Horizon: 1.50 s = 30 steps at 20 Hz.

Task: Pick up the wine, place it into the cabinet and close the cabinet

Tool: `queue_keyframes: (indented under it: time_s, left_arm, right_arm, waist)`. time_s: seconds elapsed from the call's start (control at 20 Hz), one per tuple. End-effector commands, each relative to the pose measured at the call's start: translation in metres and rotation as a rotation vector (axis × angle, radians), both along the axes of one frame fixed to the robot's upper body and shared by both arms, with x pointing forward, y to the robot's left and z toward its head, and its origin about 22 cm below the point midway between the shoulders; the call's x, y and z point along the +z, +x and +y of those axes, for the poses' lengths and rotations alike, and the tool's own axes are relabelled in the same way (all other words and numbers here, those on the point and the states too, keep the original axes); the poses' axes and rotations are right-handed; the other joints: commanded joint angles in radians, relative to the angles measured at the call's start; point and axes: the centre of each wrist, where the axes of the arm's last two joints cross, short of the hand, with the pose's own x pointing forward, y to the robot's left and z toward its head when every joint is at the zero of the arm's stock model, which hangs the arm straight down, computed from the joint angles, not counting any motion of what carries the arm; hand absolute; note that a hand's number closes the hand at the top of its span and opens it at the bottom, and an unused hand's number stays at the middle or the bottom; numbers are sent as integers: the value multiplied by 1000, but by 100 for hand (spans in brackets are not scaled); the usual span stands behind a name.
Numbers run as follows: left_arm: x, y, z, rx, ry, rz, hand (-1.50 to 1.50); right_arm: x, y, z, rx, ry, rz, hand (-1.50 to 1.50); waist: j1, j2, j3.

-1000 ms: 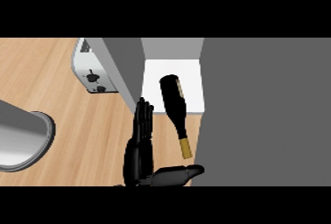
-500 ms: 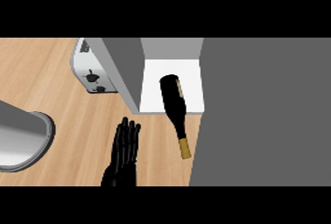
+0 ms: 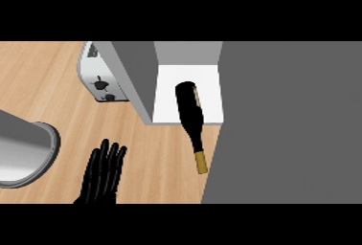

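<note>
One broad grey cabinet door (image 3: 283,124) stands open at our right, and we judge that swinging it shut would strike the gold-capped neck of the dark glass wine bottle (image 3: 191,119), which lies half in the white-floored cabinet (image 3: 170,91) and half out over the light wooden tabletop (image 3: 42,86). Our black left hand (image 3: 102,174) rests released, fingers straight, apart from the bottle; our right hand is unseen.

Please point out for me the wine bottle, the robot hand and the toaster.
wine bottle (image 3: 189,112): head view, on its dark body, lying partly inside the cabinet.
robot hand (image 3: 103,173): head view, on the back of the open hand.
toaster (image 3: 101,76): head view, on its metal side with knobs.
</note>
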Motion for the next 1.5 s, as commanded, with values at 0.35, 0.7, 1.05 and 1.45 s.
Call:
queue_keyframes:
  time_s: [0.35,0.7,1.05,1.45]
  left_arm:
    - [6,-2,68,53,8,-26,-150]
    - [34,2,104,100,-6,-52,-150]
    - [38,4,137,119,16,-21,-150]
    - [43,0,161,84,24,-15,-150]
  right_arm:
    - [1,-41,14,219,136,173,150]
    - [5,-42,42,393,40,105,150]
    - [-1,-59,85,462,78,122,150]
    - [5,-67,101,450,119,117,150]
  waist:
    - [0,-2,-1]
    - [6,-2,-1]
    - [-3,-4,-1]
    - [6,-9,-4]
